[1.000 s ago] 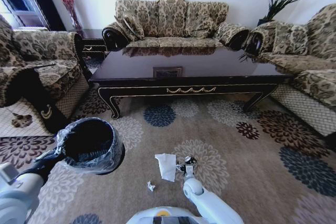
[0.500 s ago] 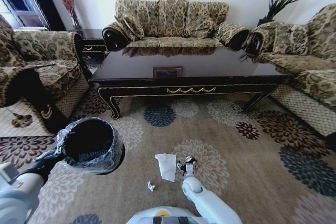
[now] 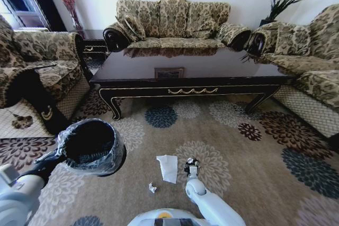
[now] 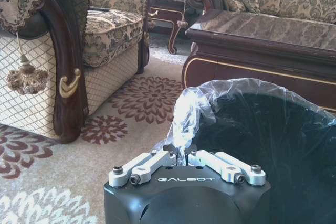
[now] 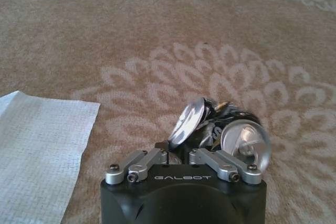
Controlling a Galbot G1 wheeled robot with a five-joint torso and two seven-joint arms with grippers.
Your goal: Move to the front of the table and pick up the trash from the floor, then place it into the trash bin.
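A: Where does the trash lie relative to the right gripper (image 5: 210, 145)?

B: Directly between its jaws. On the carpet, the right gripper is clenched on a crumpled silvery and dark drink can, which bulges out just ahead of the fingertips. In the head view the same right gripper (image 3: 190, 165) sits just beside the white napkin (image 3: 168, 166), on the napkin's right.

A: What else remains on the floor?

B: The napkin lies flat, long axis running away from the robot, and 1 small crumpled scrap (image 3: 152, 188) rests near its closer end. The right arm is the nearer to both.

A: And the container?

B: The bin (image 3: 91, 146) stands to the robot's left, in front of the table (image 3: 185, 78), its clear liner folded over the rim. The left gripper (image 4: 186, 156) is closed on that liner at the rim. From these views the bin's dark interior shows no trash that can be made out.

A: So the coming move?

B: Judged from this layout, a carry leftward from the can to the bin.
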